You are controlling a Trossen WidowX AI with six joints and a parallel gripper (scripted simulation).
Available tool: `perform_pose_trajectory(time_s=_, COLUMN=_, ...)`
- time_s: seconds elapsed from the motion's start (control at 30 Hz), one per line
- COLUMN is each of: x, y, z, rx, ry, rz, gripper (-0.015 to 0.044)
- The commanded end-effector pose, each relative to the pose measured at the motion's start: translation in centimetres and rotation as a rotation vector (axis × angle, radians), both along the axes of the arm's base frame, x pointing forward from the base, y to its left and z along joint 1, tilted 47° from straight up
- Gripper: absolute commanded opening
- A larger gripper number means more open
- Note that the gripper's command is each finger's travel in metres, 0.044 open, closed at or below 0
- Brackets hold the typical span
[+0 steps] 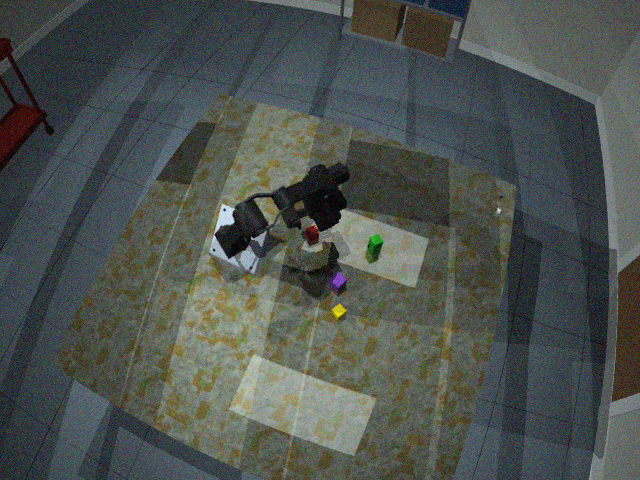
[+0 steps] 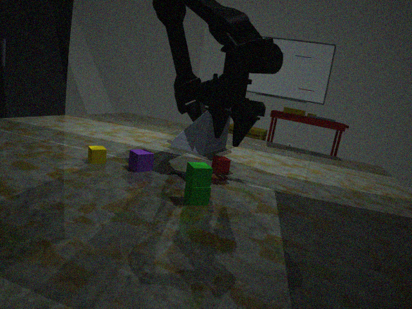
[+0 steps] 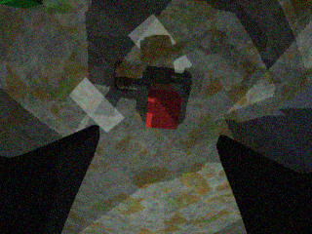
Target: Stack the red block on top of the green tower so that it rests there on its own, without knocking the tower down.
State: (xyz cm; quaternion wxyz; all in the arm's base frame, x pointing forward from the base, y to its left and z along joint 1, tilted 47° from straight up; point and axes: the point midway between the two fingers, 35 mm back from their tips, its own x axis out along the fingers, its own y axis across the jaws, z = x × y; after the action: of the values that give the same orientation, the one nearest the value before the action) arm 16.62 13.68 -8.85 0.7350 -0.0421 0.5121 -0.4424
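Red block [image 2: 221, 165]: sitting flat on the marbled table [image 2: 100, 232], untouched, directly beneath the gripper [image 2: 229, 141]. In the wrist view the red block [image 3: 163, 107] is lying ahead of and between the two dark fingers, apart from both.

Gripper: hanging above the red block, pointing down, fingers spread wide and gripping nothing.

Green tower [image 2: 198, 183]: standing upright, two cubes high, near the red block and on the camera side of it in the exterior view; from above, the green tower [image 1: 374, 245] is showing to the right of the red block [image 1: 311, 234].

Purple block [image 2: 141, 160]: resting left of the red block in the exterior view, apart from it.

Yellow block [image 2: 96, 154]: resting farther left of the red block, beyond the purple block.

Arm [image 1: 289, 201]: reaching over the red block from its white base plate [image 1: 222, 242].
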Motion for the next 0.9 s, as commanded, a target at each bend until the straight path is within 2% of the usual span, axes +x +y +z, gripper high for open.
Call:
perform_pose_trajectory(time_s=0.0, x=0.0, y=-1.9, z=-1.4, rx=-0.02, ry=0.009, rz=0.001, gripper=0.044)
perform_pose_trajectory(time_s=0.87, x=0.4, y=-4.2, z=-3.9, rx=-0.021, ry=0.008, rz=0.001, gripper=0.044)
